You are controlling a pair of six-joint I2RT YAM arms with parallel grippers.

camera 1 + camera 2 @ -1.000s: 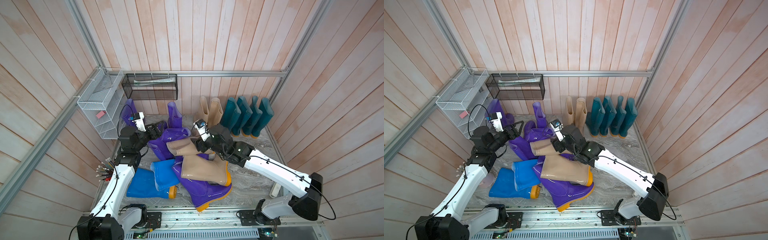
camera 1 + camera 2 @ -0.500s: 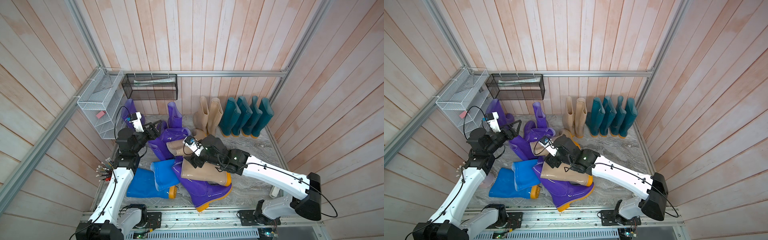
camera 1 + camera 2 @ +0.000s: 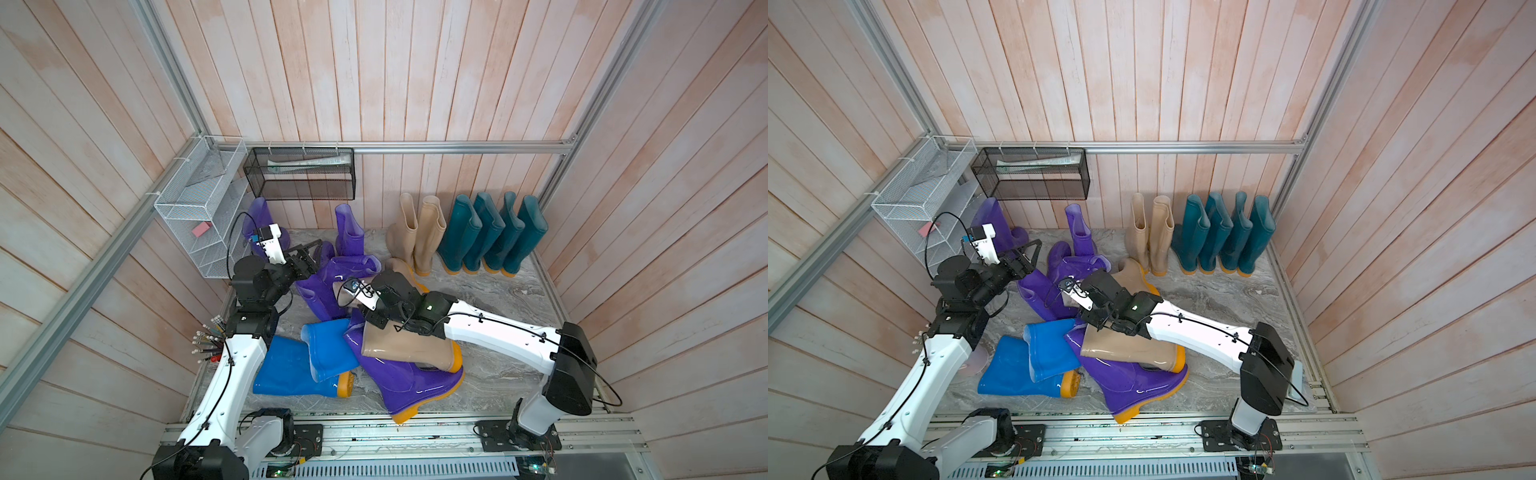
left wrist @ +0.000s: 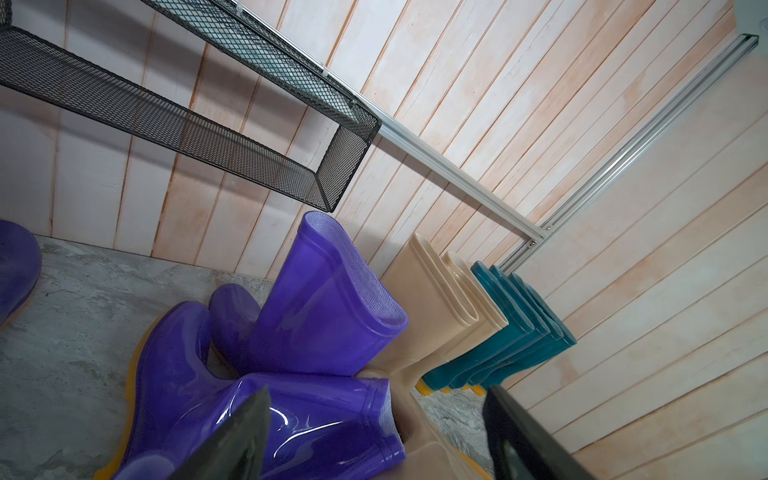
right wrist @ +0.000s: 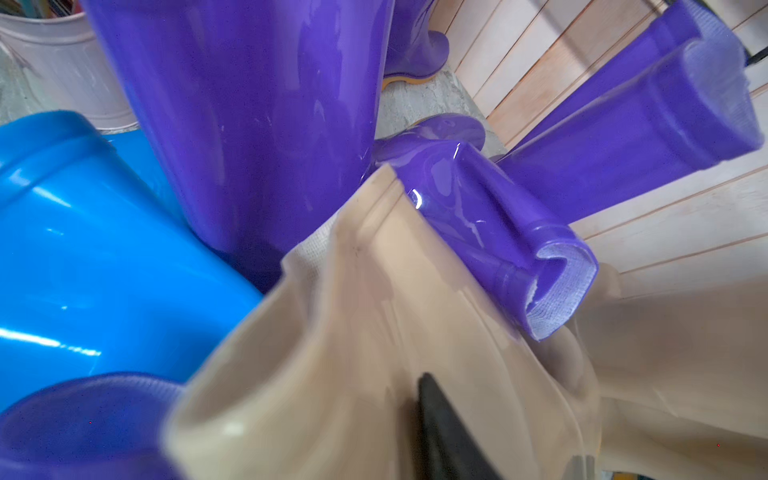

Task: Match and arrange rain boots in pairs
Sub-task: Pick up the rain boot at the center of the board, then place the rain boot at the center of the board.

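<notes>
Progress is looking partial. Four dark teal boots [image 3: 492, 232] are standing in a row against the back wall, with a beige pair [image 3: 417, 232] standing just beside them, so I am counting those six as arranged. The rest is waiting. Two blue boots [image 3: 291, 370] are lying on their sides at the front of the worktop [image 3: 498, 299], and tangled purple boots [image 3: 328, 278] are lying in the middle. Two upright purple boots [image 3: 349, 232] are standing well apart at the back, and a loose beige boot [image 3: 401, 268] is lying near the beige pair.

The right claw [image 3: 371, 323] is working at the cuff of the loose beige boot [image 3: 409, 351], which is lying near the beige pair. Only one finger [image 5: 440, 424] is showing against the rubber, so I cannot tell whether it is gripping. The left claw [image 4: 376, 399] is hovering open over the purple tangle, holding nothing.
</notes>
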